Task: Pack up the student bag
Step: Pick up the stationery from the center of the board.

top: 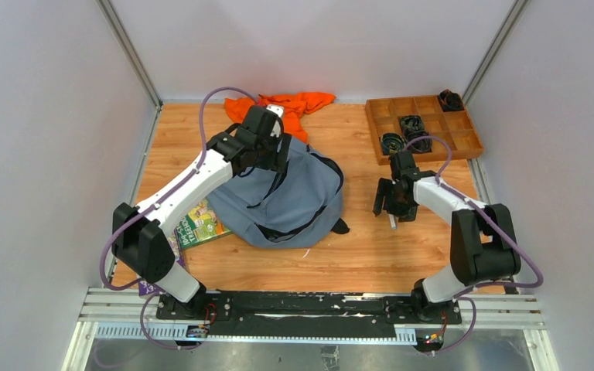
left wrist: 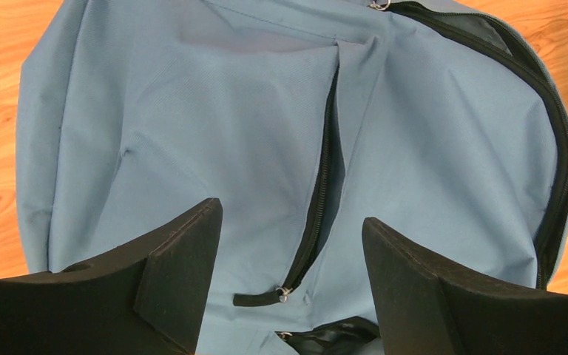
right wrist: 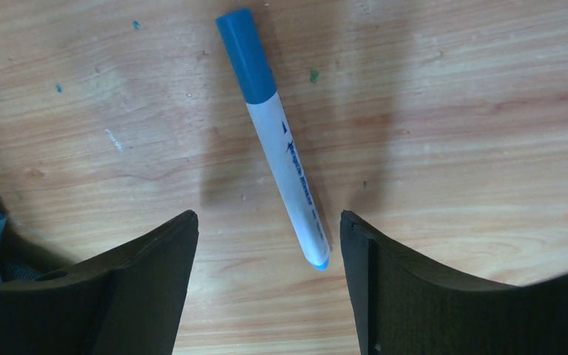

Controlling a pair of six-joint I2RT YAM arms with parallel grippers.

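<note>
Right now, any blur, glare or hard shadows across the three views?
Top external: even light, sharp, only soft shadows on the table. Left wrist: student bag fabric crisp, no glare; the near fingers are dark and slightly soft. Right wrist: marker print visible, two soft shadow bands on the wood flank it, no glare.

The student bag (top: 294, 193) is grey-blue with black zipper lines. The marker (right wrist: 287, 163) is white with a blue cap and blue lettering. The cloth (top: 294, 104) is orange, the table (top: 402, 255) wood-grained.
</note>
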